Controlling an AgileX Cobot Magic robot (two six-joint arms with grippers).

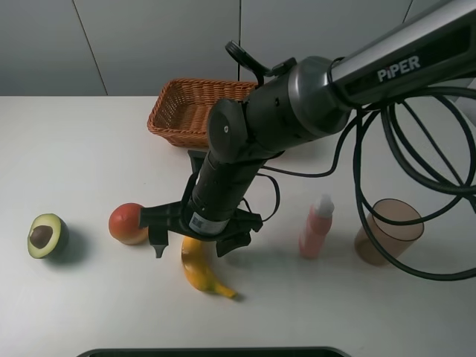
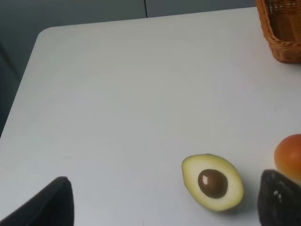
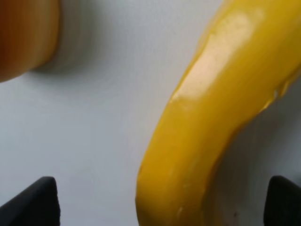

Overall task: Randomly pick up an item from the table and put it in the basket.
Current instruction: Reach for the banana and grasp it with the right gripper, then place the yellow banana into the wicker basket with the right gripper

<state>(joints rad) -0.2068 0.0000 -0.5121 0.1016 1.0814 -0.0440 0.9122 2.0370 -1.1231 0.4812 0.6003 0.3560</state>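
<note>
The yellow banana (image 1: 202,272) lies on the white table (image 1: 74,149) near the front middle. My right gripper (image 1: 191,245) reaches across the middle and hangs low over the banana's upper end, jaws wide open. In the right wrist view the banana (image 3: 207,122) lies between the two dark fingertips (image 3: 37,200), which stand apart from it on either side. The wicker basket (image 1: 178,111) stands at the back, empty. My left gripper (image 2: 167,188) is open and empty above the table's left part; it does not show in the exterior view.
A round red-orange fruit (image 1: 128,223) lies just left of the banana, and a halved avocado (image 1: 47,235) further left. A pink bottle (image 1: 316,227) and a translucent brown cup (image 1: 388,230) stand to the right. Black cables loop over the right side.
</note>
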